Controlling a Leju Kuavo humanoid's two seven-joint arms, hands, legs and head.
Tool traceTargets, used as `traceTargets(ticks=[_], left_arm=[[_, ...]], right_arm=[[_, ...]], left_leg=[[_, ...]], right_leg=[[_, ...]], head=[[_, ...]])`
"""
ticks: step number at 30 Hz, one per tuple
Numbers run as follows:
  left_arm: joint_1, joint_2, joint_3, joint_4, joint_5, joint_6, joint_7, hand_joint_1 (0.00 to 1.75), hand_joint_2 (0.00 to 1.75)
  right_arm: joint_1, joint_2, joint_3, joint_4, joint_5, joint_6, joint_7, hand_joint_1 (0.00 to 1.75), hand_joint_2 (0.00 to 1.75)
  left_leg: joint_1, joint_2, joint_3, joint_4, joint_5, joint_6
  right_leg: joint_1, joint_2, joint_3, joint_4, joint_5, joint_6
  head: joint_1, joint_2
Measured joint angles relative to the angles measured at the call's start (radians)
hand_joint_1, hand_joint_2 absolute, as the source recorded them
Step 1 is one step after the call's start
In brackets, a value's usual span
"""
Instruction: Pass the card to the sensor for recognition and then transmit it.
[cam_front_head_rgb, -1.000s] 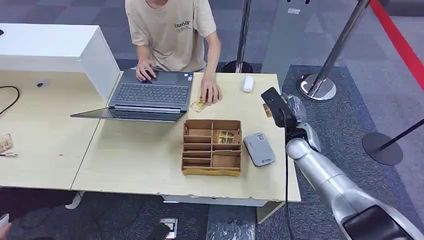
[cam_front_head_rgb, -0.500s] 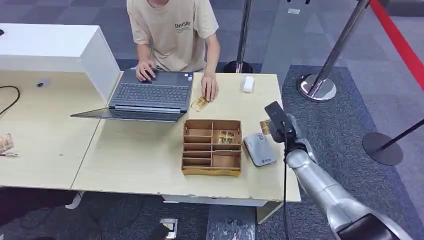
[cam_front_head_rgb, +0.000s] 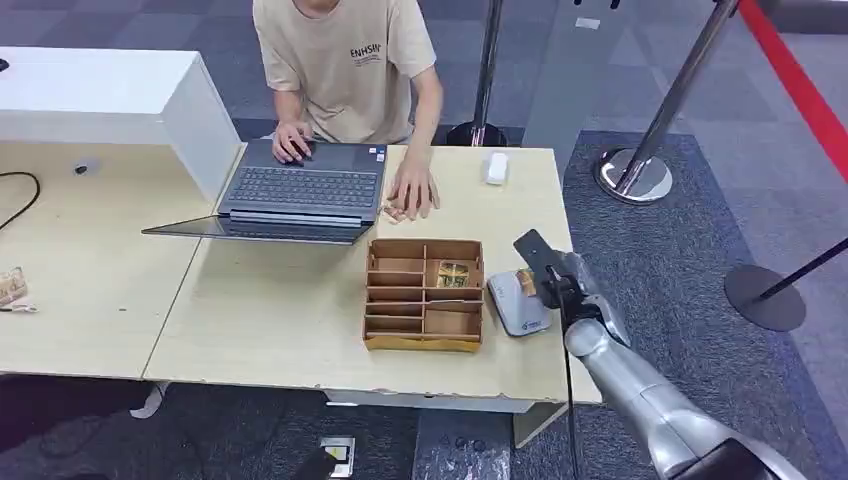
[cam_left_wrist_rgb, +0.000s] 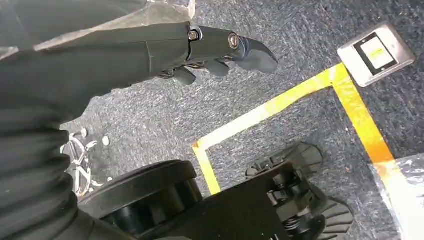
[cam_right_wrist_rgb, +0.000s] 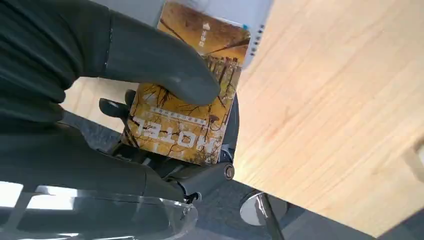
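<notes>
The big wooden table holds everything, and a person sits at its far side with one hand on a laptop and the other hand flat on the table near a small card. In front of the laptop sits a brown cardboard box split into little compartments, and one of them has a card in it. Just beside the box, on the robot's right, lies the grey card reader, which is the sensor. The right hand is right over the reader and holds the hotel card, with the thick thumb pressing on top and the fingers under it. In the right wrist view the far end of the card reaches over the reader's pale top. I cannot tell if the card touches the reader. To do this step well, I think the robot should keep the card flat, bring its face close to the top of the reader, and hold it quiet for a bit so it can be read. The pinch should stay firm so the card does not slip. The left hand hangs down over the carpet with its fingers curled in and nothing in them.
</notes>
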Motion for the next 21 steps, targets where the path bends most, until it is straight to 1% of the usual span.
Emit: traceTargets(ticks=[4,11,13,15,19,21], left_arm=[[0.006,0.002,0.000,0.000,-0.004,-0.008,0.005,0.00,1.75],[0.014,0.002,0.000,0.000,-0.005,-0.009,0.005,0.00,1.75],[0.015,0.002,0.000,0.000,-0.005,-0.009,0.005,0.00,1.75],[0.016,0.002,0.000,0.000,-0.004,-0.009,0.003,0.00,1.75],[0.019,0.002,0.000,0.000,-0.002,-0.008,0.002,0.00,1.75],[0.021,0.002,0.000,0.000,0.000,-0.008,0.001,0.00,1.75]], right_arm=[[0.006,-0.004,0.025,0.008,0.051,-0.010,0.019,1.75,1.75],[0.007,-0.008,0.047,0.012,0.057,-0.028,0.022,1.75,1.75],[0.007,-0.008,0.048,0.012,0.041,-0.038,0.004,1.75,1.75],[0.007,-0.008,0.050,0.010,0.019,-0.058,-0.029,1.75,1.75],[0.005,-0.007,0.051,0.001,0.008,-0.061,-0.038,1.75,1.75],[0.005,-0.007,0.051,-0.007,-0.004,-0.074,-0.065,1.75,1.75]], left_leg=[[0.000,0.000,0.001,0.000,0.000,0.000],[0.000,0.000,0.003,0.000,0.000,0.000],[0.000,0.000,0.003,0.000,0.000,0.000],[0.000,0.000,0.003,0.000,0.000,0.000],[0.000,0.000,0.003,0.000,0.001,0.000],[0.000,0.000,0.003,0.000,0.001,0.000]], right_leg=[[0.000,0.000,0.000,0.000,0.000,0.000],[0.000,0.000,0.003,0.000,0.000,0.000],[0.000,0.000,0.003,0.000,0.000,0.000],[0.000,0.000,0.004,0.000,0.000,0.000],[0.000,0.000,0.004,0.000,0.001,0.000],[0.000,0.000,0.004,0.000,0.001,0.000]], head=[[0.000,0.000],[0.000,0.000],[0.000,0.000],[0.000,0.000],[0.000,0.000],[0.000,0.000]])
